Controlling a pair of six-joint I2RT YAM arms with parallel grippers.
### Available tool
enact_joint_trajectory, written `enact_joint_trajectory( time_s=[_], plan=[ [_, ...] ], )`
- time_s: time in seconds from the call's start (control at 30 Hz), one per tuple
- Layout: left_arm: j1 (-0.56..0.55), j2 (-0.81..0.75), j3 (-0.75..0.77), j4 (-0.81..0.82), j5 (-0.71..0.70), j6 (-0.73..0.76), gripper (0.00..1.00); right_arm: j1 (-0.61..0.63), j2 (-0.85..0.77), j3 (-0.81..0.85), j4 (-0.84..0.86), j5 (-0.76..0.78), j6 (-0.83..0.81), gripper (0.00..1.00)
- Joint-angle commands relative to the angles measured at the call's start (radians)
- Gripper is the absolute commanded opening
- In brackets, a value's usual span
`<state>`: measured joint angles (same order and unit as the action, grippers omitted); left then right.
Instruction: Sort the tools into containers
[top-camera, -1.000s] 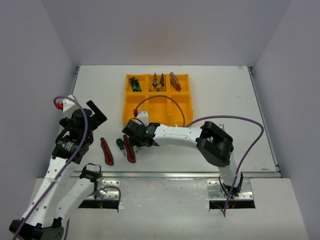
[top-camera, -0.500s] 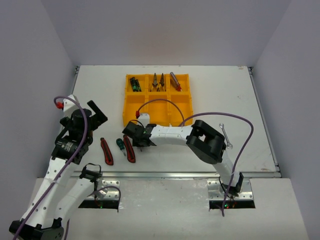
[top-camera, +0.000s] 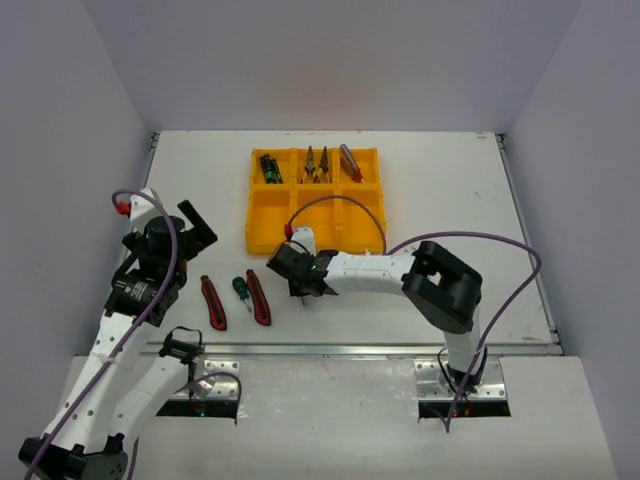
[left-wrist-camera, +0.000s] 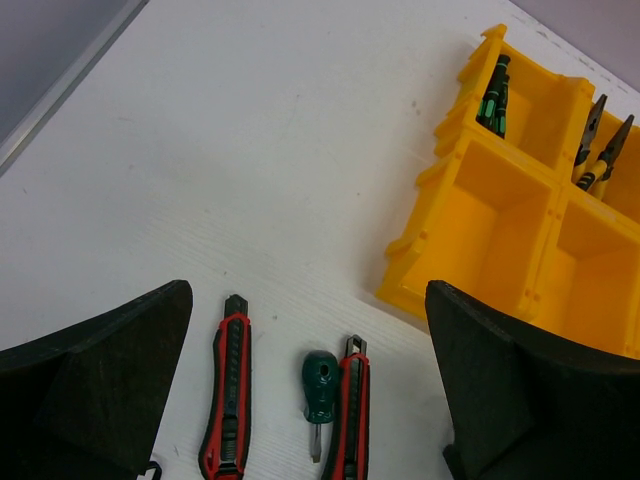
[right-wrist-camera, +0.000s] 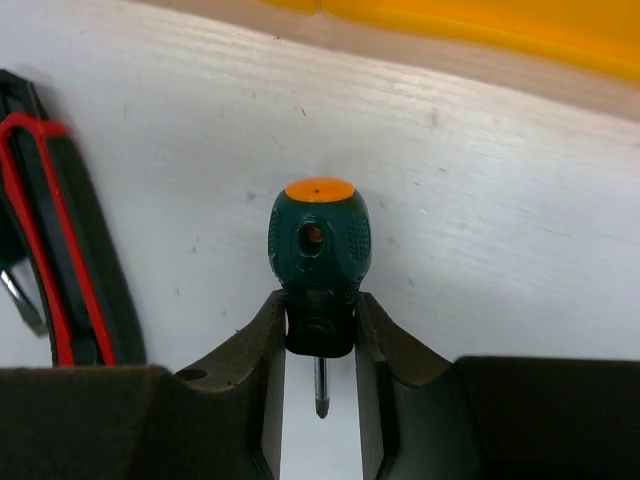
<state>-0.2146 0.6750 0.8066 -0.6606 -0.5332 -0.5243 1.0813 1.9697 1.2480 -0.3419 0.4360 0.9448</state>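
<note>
arms (top-camera: 370, 268): white links, black joints; cables (top-camera: 338, 197): purple, red plugs; left claw (top-camera: 197, 226): matte black

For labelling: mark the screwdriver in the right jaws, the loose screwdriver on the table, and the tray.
Held screwdriver (right-wrist-camera: 318, 245): right wrist view, on its green handle.
Loose screwdriver (left-wrist-camera: 320, 382): left wrist view, on its green handle.
Tray (left-wrist-camera: 410, 265): left wrist view, on its outer wall.

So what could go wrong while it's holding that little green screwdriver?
1. The right gripper pinches the green screwdriver only at its thin neck, so the fat handle might swing or slip out.
2. A red-black utility knife lies close beside the gripper and could get bumped.
3. The yellow tray wall is just ahead; carried too low, the screwdriver might knock it.
</note>
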Motion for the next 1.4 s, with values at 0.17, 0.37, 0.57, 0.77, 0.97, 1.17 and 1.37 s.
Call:
enact_joint_trajectory(
  time_s=[0.17, 0.37, 0.57, 0.77, 0.97, 1.17, 1.37],
  plan=[
    [0.009, 0.009, 0.023, 0.048, 0.022, 0.026, 1.0, -0.074, -0.438, -0.12, 0.034, -0.044, -0.32, 0.0],
    [0.009, 0.012, 0.023, 0.054, 0.035, 0.035, 1.0, -0.27, -0.565, -0.152, 0.037, -0.125, -0.496, 0.0],
    [0.009, 0.01, 0.021, 0.059, 0.049, 0.043, 1.0, -0.488, -0.472, -0.076, 0.032, -0.257, -0.712, 0.0],
    [0.009, 0.014, 0.017, 0.065, 0.058, 0.046, 1.0, -0.57, -0.286, 0.024, 0.023, -0.289, -0.771, 0.01],
    [0.009, 0.012, 0.014, 0.073, 0.083, 0.055, 1.0, -0.603, -0.135, 0.144, -0.035, -0.298, -0.754, 0.27],
    [0.009, 0.023, 0.013, 0.085, 0.114, 0.066, 1.0, -0.593, -0.198, 0.17, -0.071, -0.345, -0.695, 0.81],
    [0.013, 0.026, 0.026, 0.069, 0.072, 0.04, 1.0, -0.402, -0.316, 0.136, -0.07, -0.315, -0.605, 0.97]
  ],
)
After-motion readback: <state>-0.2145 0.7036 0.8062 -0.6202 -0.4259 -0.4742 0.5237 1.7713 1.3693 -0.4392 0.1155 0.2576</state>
